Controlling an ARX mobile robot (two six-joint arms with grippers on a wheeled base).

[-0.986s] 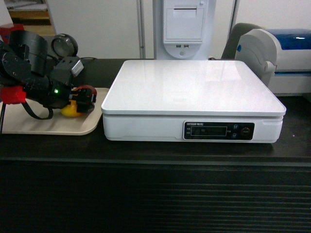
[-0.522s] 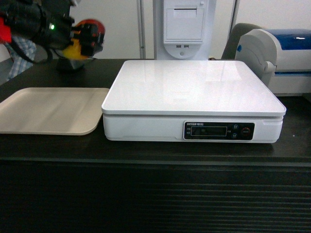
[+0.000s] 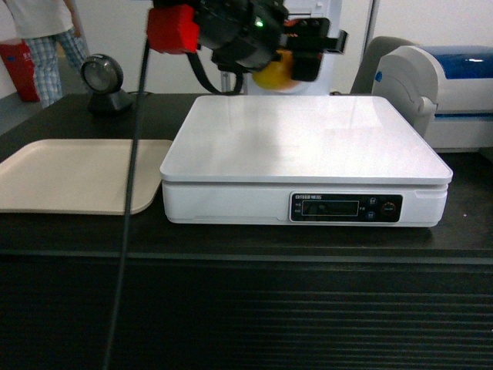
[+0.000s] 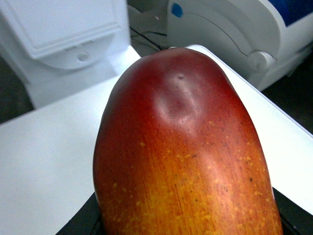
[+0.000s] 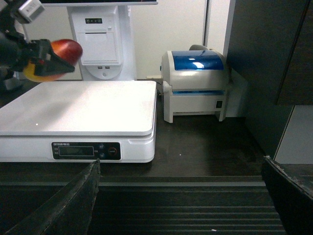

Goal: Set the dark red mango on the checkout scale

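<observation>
A: Where is the dark red mango [image 4: 183,152]?
B: It is inside the left hand [image 3: 296,58], held in the air, not touching anything else. The hand is closed around the fruit; its black fingers [image 3: 306,55] press on both sides. The red end points away from the wrist, the orange-yellow end sits toward the palm.
A: What is below the hand?
B: The white plate of the scale [image 3: 304,139], near its far edge. The mango hangs above the plate, well apart from it. The scale stands on the dark surface of the checkout [image 3: 246,308].
A: And around?
B: Behind the hand stands a white receipt printer [image 5: 102,41]. Far to the left of the hand lies a beige tray [image 3: 77,176], just beside the scale.
A: The right hand [image 5: 181,196]?
B: Its two dark fingers [image 5: 73,205] stand wide apart, low before the checkout, holding nothing.
</observation>
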